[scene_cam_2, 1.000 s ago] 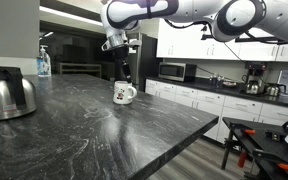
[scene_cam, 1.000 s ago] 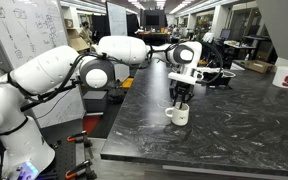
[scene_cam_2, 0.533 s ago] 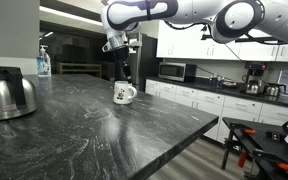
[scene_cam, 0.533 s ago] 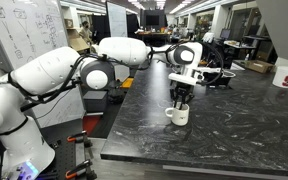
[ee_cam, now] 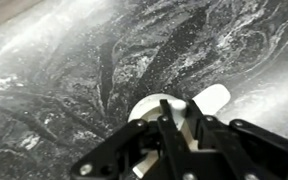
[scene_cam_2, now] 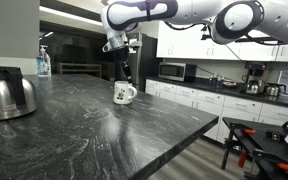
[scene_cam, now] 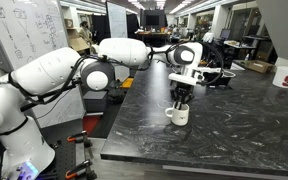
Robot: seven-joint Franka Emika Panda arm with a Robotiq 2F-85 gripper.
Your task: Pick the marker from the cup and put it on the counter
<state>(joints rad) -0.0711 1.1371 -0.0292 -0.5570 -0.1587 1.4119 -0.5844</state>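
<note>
Comparing this moment with the views from a second and half a second earlier reveals no visible displacement: the black two-fingered Robotiq gripper (scene_cam_2: pixel 127 78) hangs at the same height over the small white ceramic mug (scene_cam_2: pixel 124 94), and the mug has not shifted on the long black stone-like counter with grey-white marbling (scene_cam_2: pixel 84 135). By judgement the arm is paused at the grasping step, so the lift has not begun and the placing is wholly outstanding. Nearest the camera in an exterior view, a shiny metal kettle (scene_cam_2: pixel 6 92) stands by the counter's near end; beyond it lies bare stone, and the mug stands toward the far corner, a little in from the long edge. Above it the gripper (scene_cam: pixel 181 97) hangs at a slight tilt, its tips reaching the rim of the mug (scene_cam: pixel 179 116) and apparently entering its mouth. In the wrist view the dark fingers (ee_cam: pixel 166 130) lie over the middle of the mug's opening (ee_cam: pixel 149 108) with only a narrow gap between them, the handle pointing right. The thin pen-like marker can apparently be distinguished in the wrist view; it is presumably inside the mug, its white top showing between the fingertips. The fingers have apparently clenched on it.
</note>
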